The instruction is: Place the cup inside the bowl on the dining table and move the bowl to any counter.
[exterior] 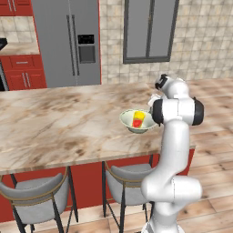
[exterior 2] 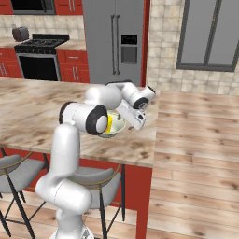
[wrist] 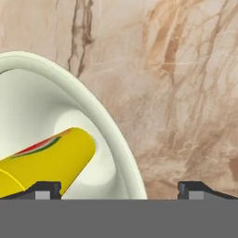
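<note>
On the dining table (exterior: 54,123): the bowl (exterior: 129,123) sits near the right end of the marble top, toward the stool-side edge, with the cup (exterior: 138,119) lying inside it.
Cup: yellow with a red mark on its side; tipped over in the bowl, and in the hand view the cup (wrist: 44,163) lies along the bowl's inner wall with one end toward the middle of the basin.
Bowl: pale green-white, wide and shallow; its flared rim (wrist: 104,125) curves across the hand view, with bare marble to the right of it. In the right base view the bowl (exterior 2: 116,125) is half hidden behind the arm's dark joint.
Claw: the claw (wrist: 118,189) hangs right over the bowl's rim; the two dark fingertips (wrist: 45,189) stand wide apart, one over the inside of the bowl by the cup, the other over the marble outside it. Nothing is clamped between them, and whether a tip touches the rim I cannot tell.
Arm: bent over the table's right end, wrist turned down at the bowl.
Stools: two grey stools (exterior: 38,195) stand under the near edge.
Counter: the red-cabinet counter (exterior 2: 74,45) runs along the far wall beside the stove (exterior 2: 39,58) and the grey fridge (exterior: 68,41), well apart from the bowl.
</note>
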Available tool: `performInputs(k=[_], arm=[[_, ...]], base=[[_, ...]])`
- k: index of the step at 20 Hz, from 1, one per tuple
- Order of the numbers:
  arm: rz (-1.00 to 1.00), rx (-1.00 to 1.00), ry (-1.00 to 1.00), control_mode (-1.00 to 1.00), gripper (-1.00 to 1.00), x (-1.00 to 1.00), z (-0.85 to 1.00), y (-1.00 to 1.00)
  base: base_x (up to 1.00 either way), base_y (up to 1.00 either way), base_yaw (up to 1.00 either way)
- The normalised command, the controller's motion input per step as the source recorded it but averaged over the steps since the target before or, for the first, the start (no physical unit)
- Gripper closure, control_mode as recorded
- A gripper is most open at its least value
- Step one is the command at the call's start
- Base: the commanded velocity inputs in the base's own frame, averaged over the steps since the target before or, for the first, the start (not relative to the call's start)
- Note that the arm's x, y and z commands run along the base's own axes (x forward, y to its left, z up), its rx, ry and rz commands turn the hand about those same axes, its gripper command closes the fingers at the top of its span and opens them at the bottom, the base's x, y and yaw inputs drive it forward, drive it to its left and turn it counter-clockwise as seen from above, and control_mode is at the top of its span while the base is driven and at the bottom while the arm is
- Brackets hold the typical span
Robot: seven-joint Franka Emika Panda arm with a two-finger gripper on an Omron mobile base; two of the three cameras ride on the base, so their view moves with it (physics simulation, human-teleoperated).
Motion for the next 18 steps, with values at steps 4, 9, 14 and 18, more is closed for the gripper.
performInputs(k=[4, 9, 14, 18], arm=[[0.00, 0.00, 0.00, -1.00, -1.00, -0.12, -0.05, 0.00], [0.00, 0.00, 0.00, -1.00, -1.00, -0.14, -0.07, 0.00], [0.00, 0.00, 0.00, -1.00, -1.00, -0.15, -0.09, 0.02], [0.00, 0.00, 0.00, -1.00, -1.00, -0.03, -0.07, 0.11]], base=[[0.00, 0.00, 0.00], [0.00, 0.00, 0.00], [0.00, 0.00, 0.00], [0.00, 0.00, 0.00]])
